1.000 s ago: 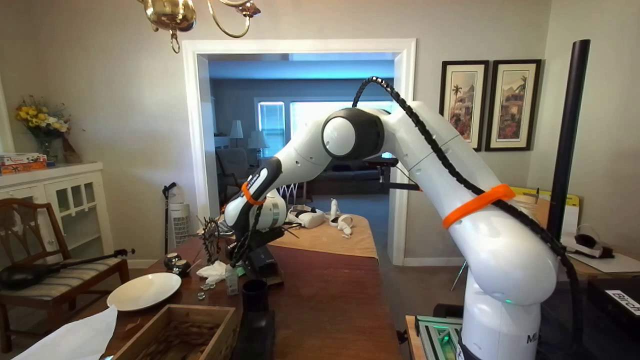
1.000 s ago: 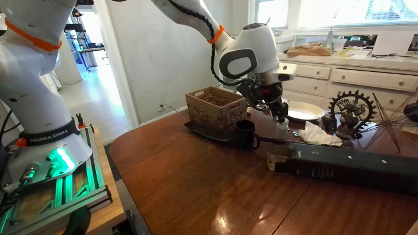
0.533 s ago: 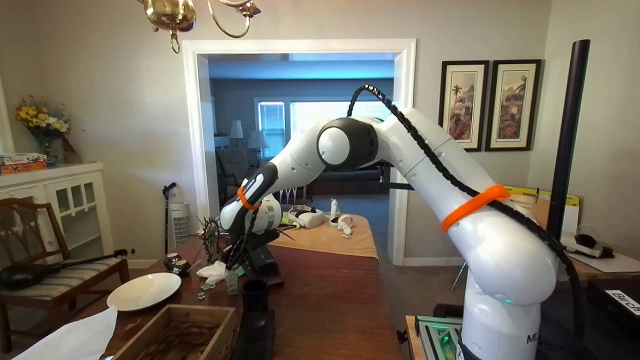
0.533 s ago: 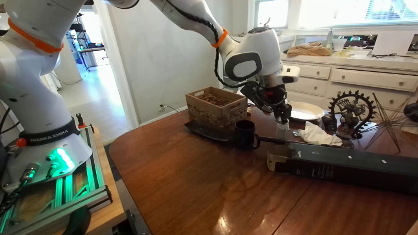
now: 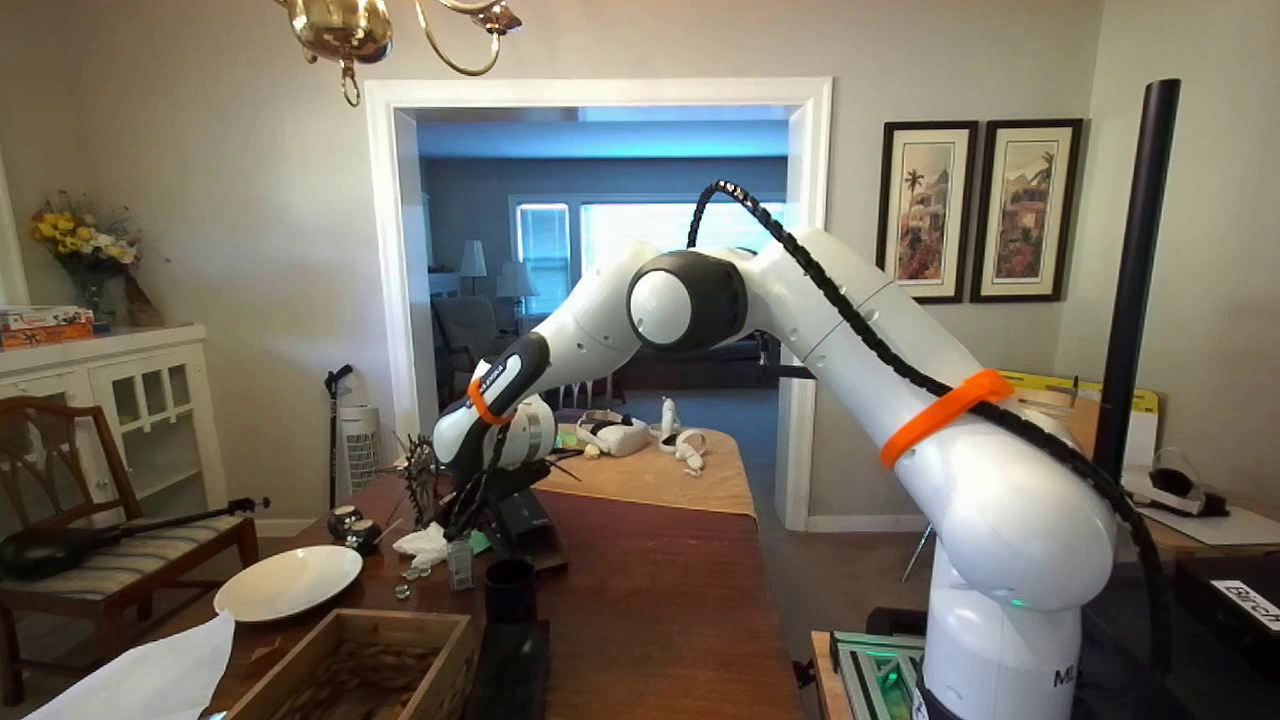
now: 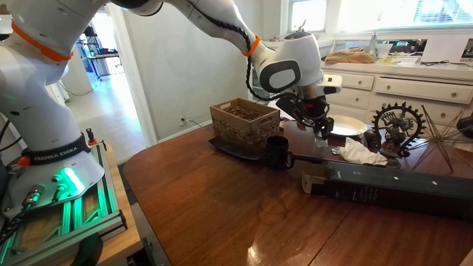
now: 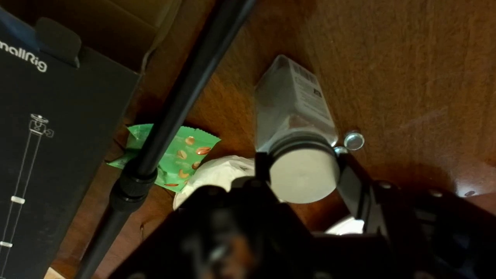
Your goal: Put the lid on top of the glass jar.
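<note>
The clear glass jar (image 7: 294, 104) stands upright on the wooden table, with a printed label on one side. It shows in both exterior views (image 5: 461, 566) (image 6: 320, 149). The pale-grey round lid (image 7: 304, 178) is between my gripper's fingers (image 7: 302, 162) in the wrist view, with a finger against each side. The lid lies over the jar's mouth and hides it; whether it is fully seated I cannot tell. In an exterior view my gripper (image 6: 320, 133) is at the jar's top, pointing down and slightly tilted.
A black mug (image 6: 277, 152) and a long black box (image 6: 388, 188) stand near the jar. A black pole (image 7: 186, 93) lies beside it. Crumpled white paper (image 6: 362, 153), glass beads (image 7: 353, 140), a green packet (image 7: 182, 155), a white plate (image 6: 345, 125) and a basket (image 6: 244, 125) are around.
The arm has lowered, and my gripper has moved slightly down and farther out over the table. The jar seems to have shifted very slightly with it. The gripper stays at the jar's top.
</note>
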Available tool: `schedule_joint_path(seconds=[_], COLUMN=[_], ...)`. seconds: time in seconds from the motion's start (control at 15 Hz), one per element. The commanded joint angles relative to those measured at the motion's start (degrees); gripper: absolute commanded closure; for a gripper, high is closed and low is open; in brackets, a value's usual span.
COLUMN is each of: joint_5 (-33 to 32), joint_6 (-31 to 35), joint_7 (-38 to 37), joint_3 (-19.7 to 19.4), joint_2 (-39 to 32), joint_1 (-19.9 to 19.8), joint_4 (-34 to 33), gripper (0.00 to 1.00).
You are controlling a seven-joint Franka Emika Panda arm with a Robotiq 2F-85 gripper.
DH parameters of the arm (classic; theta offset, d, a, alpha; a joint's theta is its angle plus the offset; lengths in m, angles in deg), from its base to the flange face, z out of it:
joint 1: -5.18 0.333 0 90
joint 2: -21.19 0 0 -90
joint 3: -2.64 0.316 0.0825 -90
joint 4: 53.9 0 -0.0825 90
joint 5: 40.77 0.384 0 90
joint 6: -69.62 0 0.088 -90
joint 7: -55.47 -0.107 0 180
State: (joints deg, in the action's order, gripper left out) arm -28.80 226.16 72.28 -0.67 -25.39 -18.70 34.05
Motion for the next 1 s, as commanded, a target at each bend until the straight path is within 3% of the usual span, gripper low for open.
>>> schedule_joint_path(seconds=[0.0, 0.93], joint_5=[-2.08, -4.49], joint_6=[-4.01, -9.89], joint_7=[-1.73, -0.83], joint_3=[0.26, -0.75], joint_2=[-2.31, -4.49], joint_1=[-0.07, 0.73], joint_4=[-3.96, -9.27], gripper=[0.78, 0.78])
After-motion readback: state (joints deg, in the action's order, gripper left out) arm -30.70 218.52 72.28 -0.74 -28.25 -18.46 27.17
